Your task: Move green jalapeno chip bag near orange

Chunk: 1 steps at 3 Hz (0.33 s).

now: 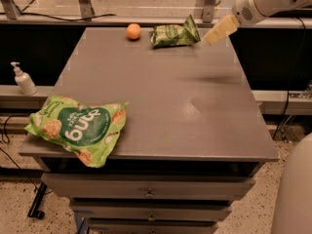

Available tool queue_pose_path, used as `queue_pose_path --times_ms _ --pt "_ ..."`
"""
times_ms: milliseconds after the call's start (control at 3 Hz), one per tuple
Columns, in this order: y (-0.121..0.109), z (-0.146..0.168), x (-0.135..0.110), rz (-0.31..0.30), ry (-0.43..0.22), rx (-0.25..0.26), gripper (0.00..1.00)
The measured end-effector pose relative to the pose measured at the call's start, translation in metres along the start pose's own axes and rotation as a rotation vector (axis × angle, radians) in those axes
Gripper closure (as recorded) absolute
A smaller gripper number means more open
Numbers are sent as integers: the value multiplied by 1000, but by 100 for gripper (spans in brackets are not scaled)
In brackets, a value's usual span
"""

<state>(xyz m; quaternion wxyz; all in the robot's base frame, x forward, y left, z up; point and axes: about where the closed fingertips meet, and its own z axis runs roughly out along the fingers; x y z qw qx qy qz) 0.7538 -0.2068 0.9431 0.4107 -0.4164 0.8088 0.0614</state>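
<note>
The green jalapeno chip bag [174,34] lies at the table's far edge, a short gap to the right of the orange [133,31]. The bag is olive green and crinkly, and its right corner sticks up. My gripper [217,32] hangs above the table's far right corner, just right of the bag's raised corner. It is lifted off the surface and casts a shadow on the tabletop. It holds nothing that I can see.
A larger bright-green bag [78,126] lies on the grey table's [165,106] front left corner, overhanging the edge. A soap dispenser [23,79] stands on a ledge at the left. Drawers sit below the tabletop.
</note>
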Motion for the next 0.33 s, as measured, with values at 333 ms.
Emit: queue_pose_path --times_ms 333 --pt "0 1 0 0 0 0 0"
